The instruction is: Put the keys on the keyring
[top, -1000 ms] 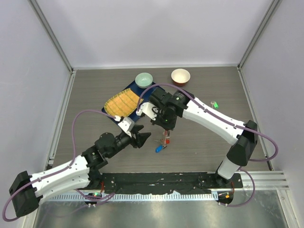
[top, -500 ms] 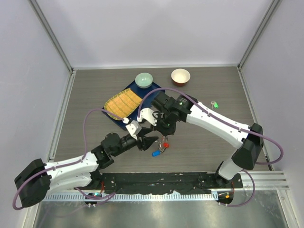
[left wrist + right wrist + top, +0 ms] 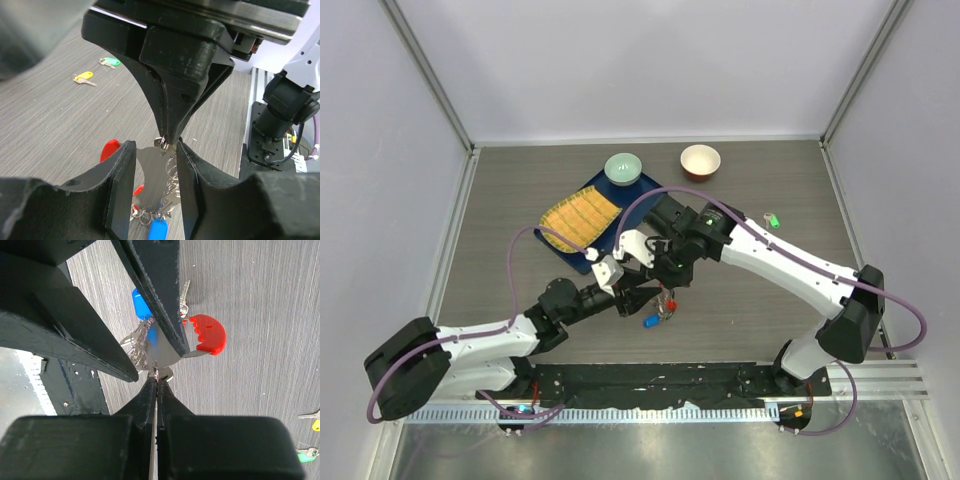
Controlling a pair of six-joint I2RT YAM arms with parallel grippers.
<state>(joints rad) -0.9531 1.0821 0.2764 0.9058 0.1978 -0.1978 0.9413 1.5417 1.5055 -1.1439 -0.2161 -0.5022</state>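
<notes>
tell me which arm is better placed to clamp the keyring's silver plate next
Left, probably. The left gripper has its jaws apart on either side of the silver plate, while the right gripper is shut on the top of the keyring.

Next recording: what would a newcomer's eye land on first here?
The two arms meet mid-table: the right fingers pinch the top of the keyring, and the left fingers flank its silver plate just below. Its red tag and blue tag pop against the grey table. A yellow key and a green key lie loose, well apart from the bunch.
</notes>
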